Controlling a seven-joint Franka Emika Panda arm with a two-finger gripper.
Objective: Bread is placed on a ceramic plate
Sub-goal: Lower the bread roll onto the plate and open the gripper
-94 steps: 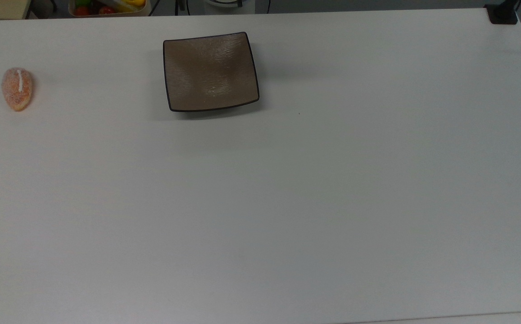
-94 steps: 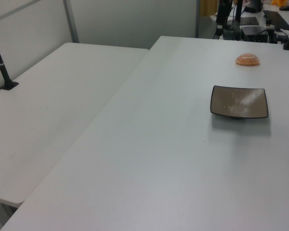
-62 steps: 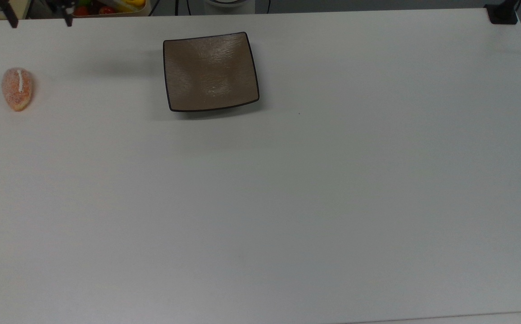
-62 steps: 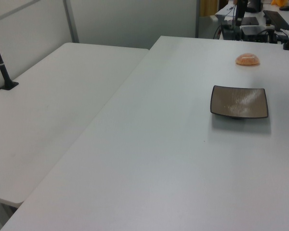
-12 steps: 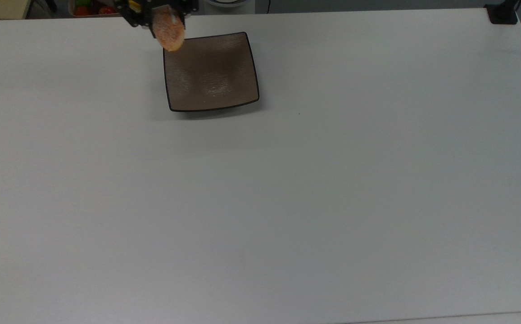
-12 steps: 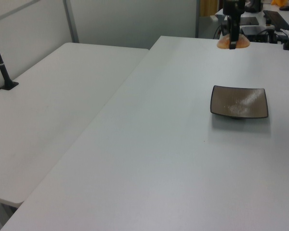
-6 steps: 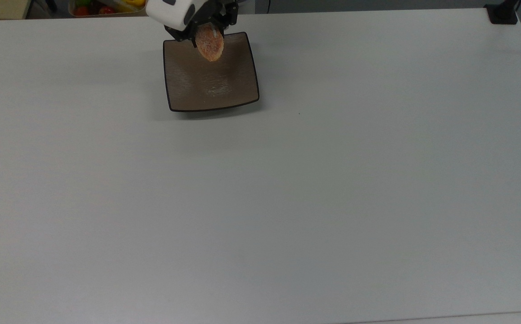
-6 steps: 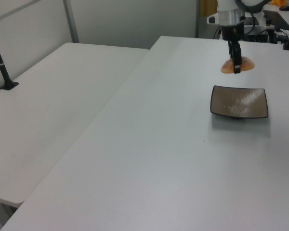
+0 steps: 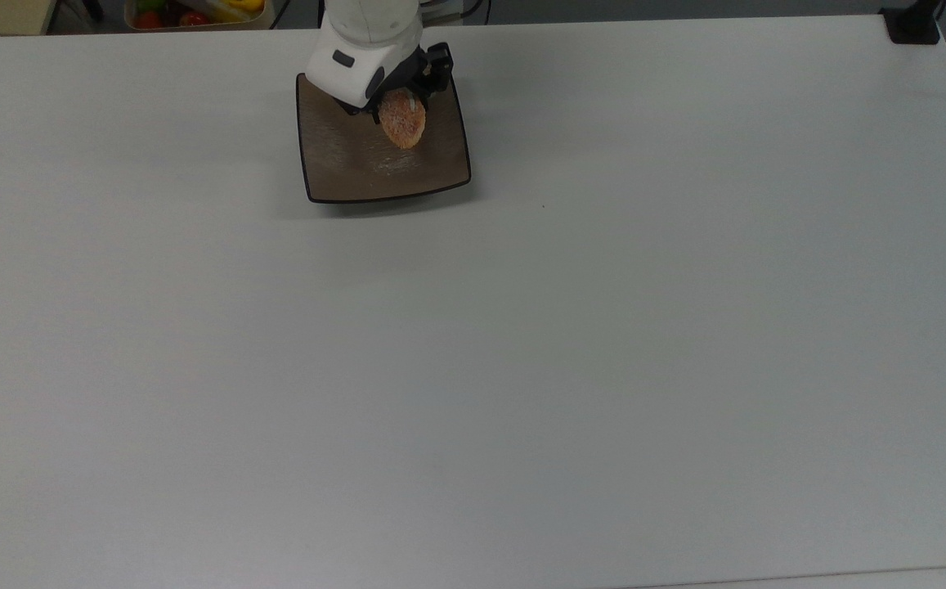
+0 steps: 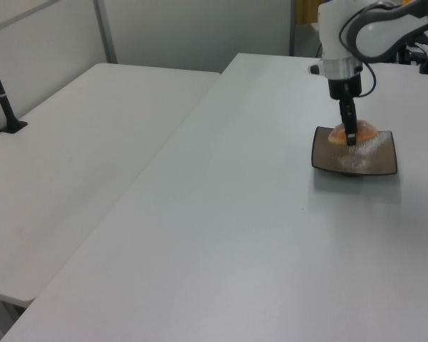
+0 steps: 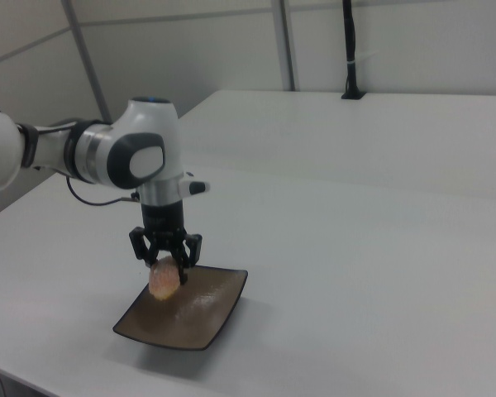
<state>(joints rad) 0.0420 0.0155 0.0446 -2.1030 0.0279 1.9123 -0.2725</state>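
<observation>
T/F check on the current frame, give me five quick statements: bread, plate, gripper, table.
1. The gripper is shut on the bread. True.
2. The bread lies on the bare table, away from the ceramic plate. False: it is held over the plate.
3. The plate is round and white. False: it is square and brown with a dark rim.
4. In the top view, the plate sits near the table's far edge. True.
5. A second plate sits on the table. False: there is one plate.
</observation>
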